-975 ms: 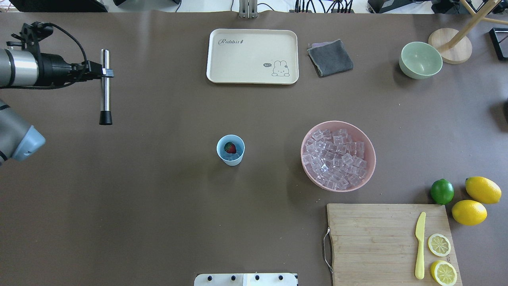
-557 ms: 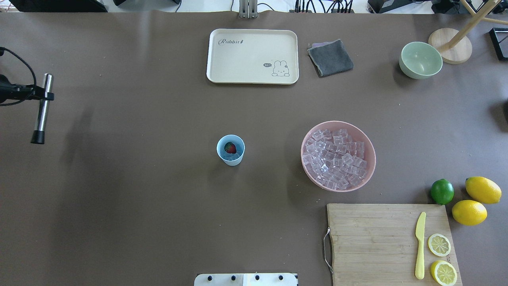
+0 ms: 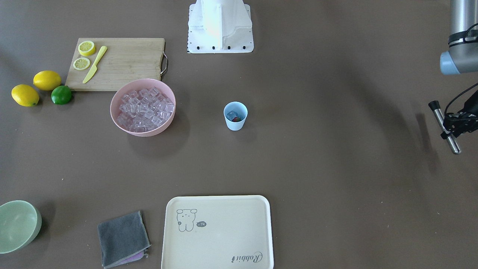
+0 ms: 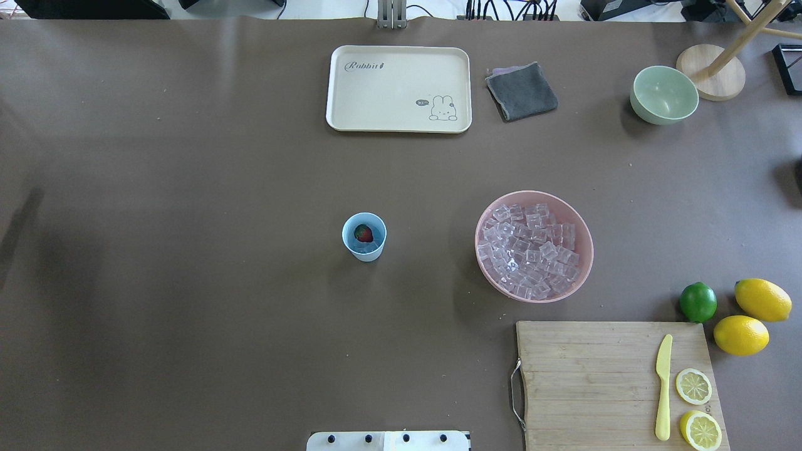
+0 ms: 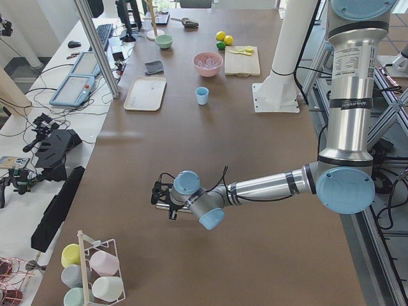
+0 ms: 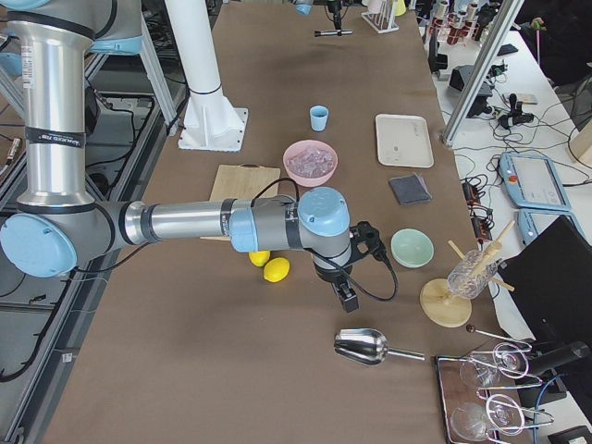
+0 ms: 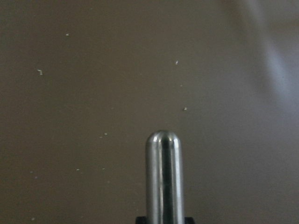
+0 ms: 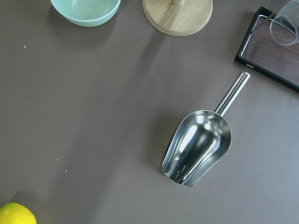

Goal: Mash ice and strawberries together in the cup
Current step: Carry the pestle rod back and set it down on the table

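Cup (image 4: pixel 364 237) stands mid-frame in the overhead view on the worktop (image 4: pixel 188 326), strawberry (image 4: pixel 363 233) and ice (image 3: pixel 232 114) inside, the fruit apparently whole. Left gripper (image 3: pixel 448 131), at the front view's right edge and well apart from the cup, has its jaws clamped on a steel muddler (image 3: pixel 437 114). Right gripper (image 6: pixel 347 296): empty, but cannot tell its jaws. Mashing looks yet to begin; next move calls for carrying the muddler over the rim, black end down.

The cup (image 5: pixel 202 95) stands upright on the brown table (image 5: pixel 191 146). Left of the cup lies a cream tray (image 5: pixel 145 93). Beyond the cup sits a pink bowl (image 5: pixel 208 72) of ice (image 5: pixel 208 61), and beyond and right of the cup a wooden board (image 5: pixel 242 62). Well nearer than the cup, the left arm (image 5: pixel 261 186) reaches low across the table. Its left gripper (image 5: pixel 159 194) is closed on a steel muddler.
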`<action>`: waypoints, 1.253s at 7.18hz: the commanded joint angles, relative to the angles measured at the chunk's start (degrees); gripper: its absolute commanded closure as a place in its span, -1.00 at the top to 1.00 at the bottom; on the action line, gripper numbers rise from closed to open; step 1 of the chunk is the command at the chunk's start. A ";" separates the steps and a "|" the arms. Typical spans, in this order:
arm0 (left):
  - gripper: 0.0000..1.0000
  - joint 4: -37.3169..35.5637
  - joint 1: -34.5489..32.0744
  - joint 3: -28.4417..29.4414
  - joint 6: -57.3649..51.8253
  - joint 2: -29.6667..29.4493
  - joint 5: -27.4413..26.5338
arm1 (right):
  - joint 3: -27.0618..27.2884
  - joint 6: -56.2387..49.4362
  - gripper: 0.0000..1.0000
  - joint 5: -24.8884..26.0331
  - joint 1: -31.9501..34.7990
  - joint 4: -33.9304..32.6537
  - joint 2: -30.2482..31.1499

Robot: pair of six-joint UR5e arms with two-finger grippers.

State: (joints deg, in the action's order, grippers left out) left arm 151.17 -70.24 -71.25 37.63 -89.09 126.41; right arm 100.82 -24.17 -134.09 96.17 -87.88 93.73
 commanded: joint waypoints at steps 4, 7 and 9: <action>-1.00 -0.18 3.35 -3.01 0.25 4.80 0.50 | -0.01 0.00 0.99 -0.03 -0.02 -0.01 -0.21; 0.98 -0.78 3.01 -4.76 -1.07 3.23 2.43 | -0.01 0.00 0.99 -0.20 -0.02 -0.01 -0.21; 0.98 -11.02 -3.02 -6.08 -2.11 -0.71 6.53 | 0.08 0.09 0.99 -0.73 -1.07 -0.45 -0.56</action>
State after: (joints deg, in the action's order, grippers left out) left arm 145.44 -69.31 -76.39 36.25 -87.75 130.06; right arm 100.87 -24.15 -134.50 95.84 -88.00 93.36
